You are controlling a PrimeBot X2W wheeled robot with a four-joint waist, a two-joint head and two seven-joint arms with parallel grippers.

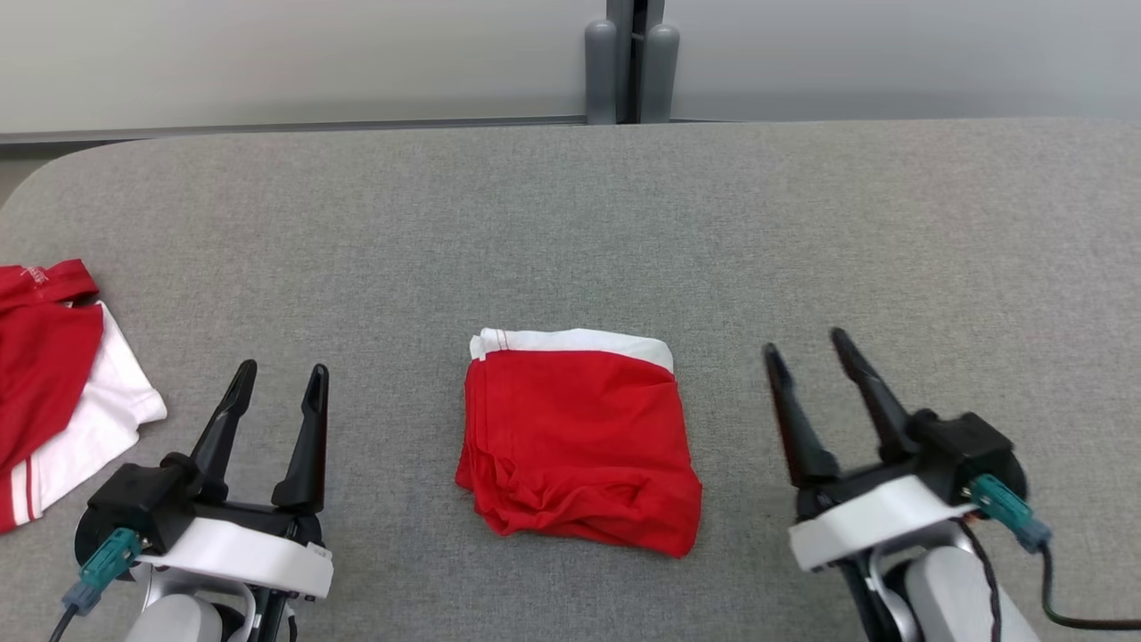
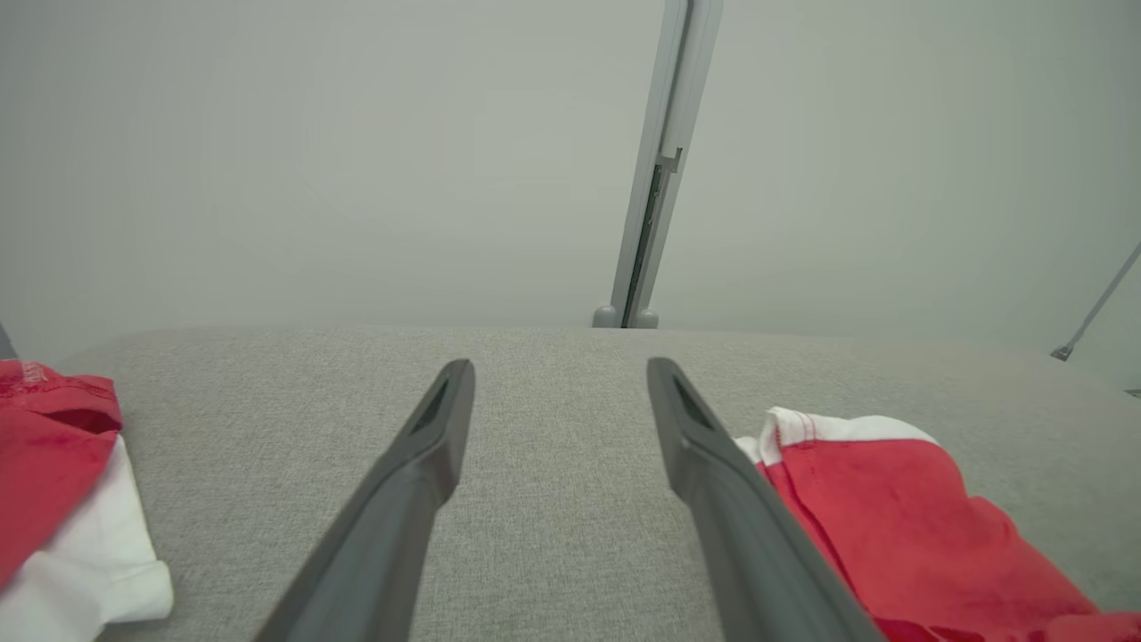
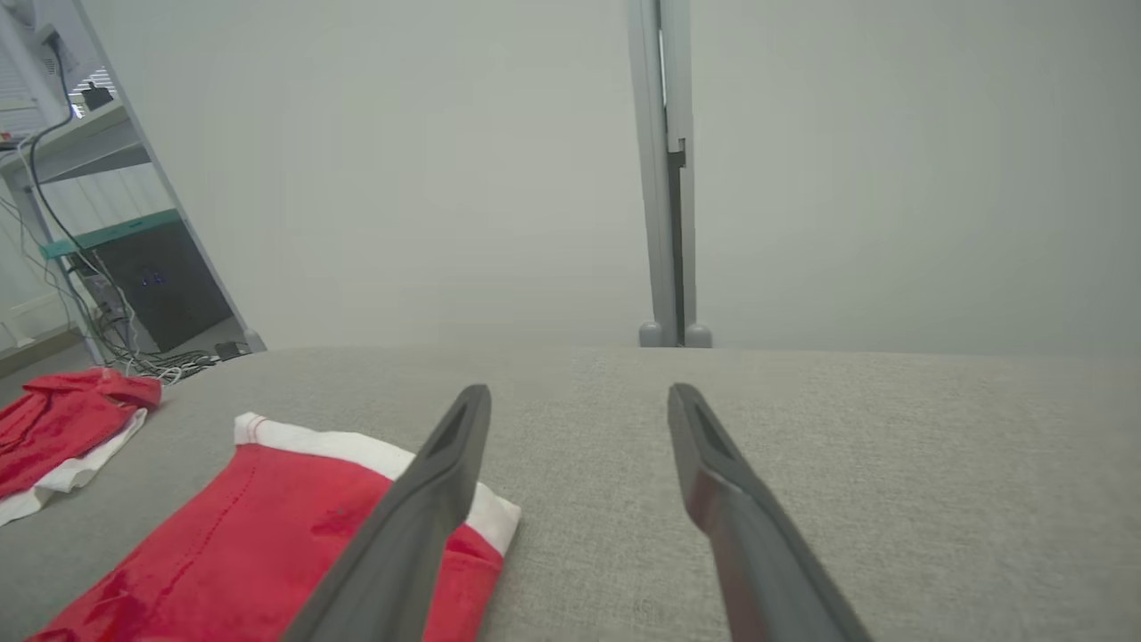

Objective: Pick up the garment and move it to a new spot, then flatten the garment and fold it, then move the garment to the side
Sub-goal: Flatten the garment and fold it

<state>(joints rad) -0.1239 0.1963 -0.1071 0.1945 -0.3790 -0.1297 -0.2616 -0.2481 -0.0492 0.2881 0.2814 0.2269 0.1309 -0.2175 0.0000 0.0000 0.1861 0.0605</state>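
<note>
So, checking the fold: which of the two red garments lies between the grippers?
The folded red garment in the middle, white band along its far edge; the other garment lies left of the left gripper.

A grey cloth-covered table [image 1: 570,223] carries a folded red garment [image 1: 578,446] midway between its left and right edges, nearer the near edge than the far one. The garment lies flat as a rough square, a white band along its far side and creases bunched at its near side. A second garment [image 1: 53,383], red and white, lies at the table's left edge, partly cut off. The left gripper [image 1: 283,368] hovers between the two garments, fingers spread and empty. The right gripper [image 1: 803,341] hovers right of the folded garment, fingers likewise apart and empty. A grey post [image 1: 631,62] stands behind the far edge.
</note>
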